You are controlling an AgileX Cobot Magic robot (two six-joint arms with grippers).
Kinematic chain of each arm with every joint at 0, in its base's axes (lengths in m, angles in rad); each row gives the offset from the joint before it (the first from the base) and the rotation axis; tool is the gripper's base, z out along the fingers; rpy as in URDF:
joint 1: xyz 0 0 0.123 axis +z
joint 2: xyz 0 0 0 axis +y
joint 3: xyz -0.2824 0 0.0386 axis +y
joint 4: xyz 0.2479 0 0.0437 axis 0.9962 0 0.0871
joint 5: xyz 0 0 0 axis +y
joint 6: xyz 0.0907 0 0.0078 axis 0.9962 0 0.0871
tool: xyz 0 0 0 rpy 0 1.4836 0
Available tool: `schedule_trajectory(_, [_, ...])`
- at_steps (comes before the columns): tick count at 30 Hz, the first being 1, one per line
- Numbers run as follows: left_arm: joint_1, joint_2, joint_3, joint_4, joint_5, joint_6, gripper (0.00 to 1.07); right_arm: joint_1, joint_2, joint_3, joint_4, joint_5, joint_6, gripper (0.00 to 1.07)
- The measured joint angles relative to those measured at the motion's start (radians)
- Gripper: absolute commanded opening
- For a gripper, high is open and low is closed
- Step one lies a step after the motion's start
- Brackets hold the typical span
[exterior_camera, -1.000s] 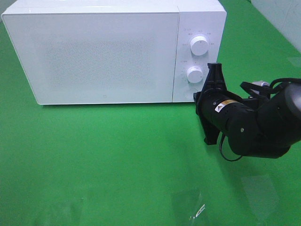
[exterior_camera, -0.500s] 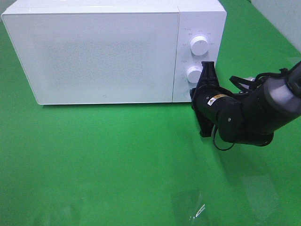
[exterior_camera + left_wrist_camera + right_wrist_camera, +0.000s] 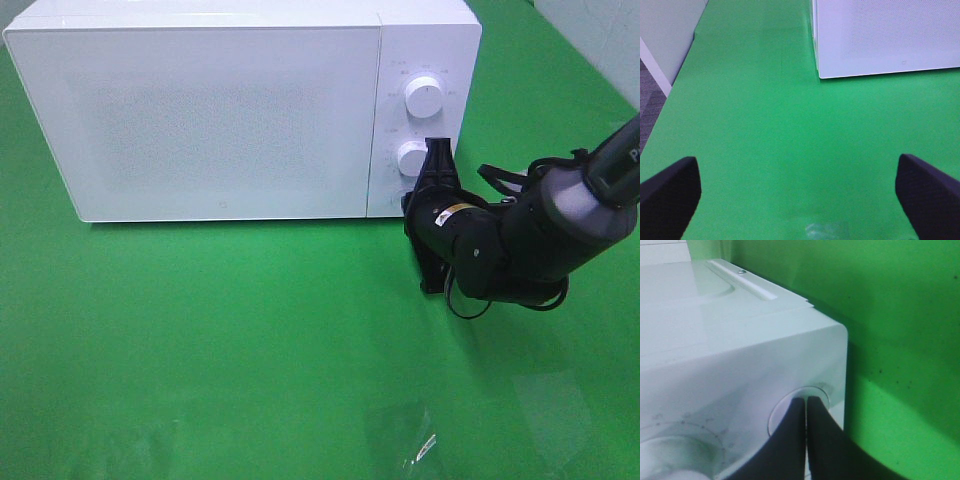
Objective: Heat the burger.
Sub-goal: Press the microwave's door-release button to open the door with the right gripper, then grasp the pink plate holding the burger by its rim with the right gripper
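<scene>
Underneath both end effectors, desk [image 3: 250,330]: green cover, bare around the tools; no plate or food on it.
Microwave [image 3: 220,120]: white, straight ahead of the right end effector and further ahead of the left one.
Door [image 3: 200,130]: shut, with a frosted front, so what lies behind it cannot be made out.
Right end effector [image 3: 805,400]: jaws drawn together with nothing between them, making one blunt tip. That suits pushing rather than gripping.
Left end effector [image 3: 799,192]: spread wide and empty, held high over the desk well back from the microwave's front corner. It looks parked clear of the door's likely swing.
Upper knob [image 3: 424,97]: on the control panel, above the right end effector and apart from it.
Lower knob [image 3: 413,157]: just above the right end effector, not touched.
Round button [image 3: 782,417]: at the foot of the panel, with the joined fingertips right on it. It is likely the door release, so the step in hand looks like opening the door.
Burger: in none of the views; whether it is inside the microwave cannot be told.
</scene>
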Motion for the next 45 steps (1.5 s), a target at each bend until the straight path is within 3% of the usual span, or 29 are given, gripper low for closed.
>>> schedule_trajectory(19, [0.0,0.0,0.0,0.0,0.0,0.0,0.98,0.008,0.023,-0.02,0.023,-0.072,0.002,0.0])
schedule_trajectory(45, [0.0,0.0,0.0,0.0,0.0,0.0,0.98,0.042,0.092,-0.114,0.171,-0.092,-0.076,0.0])
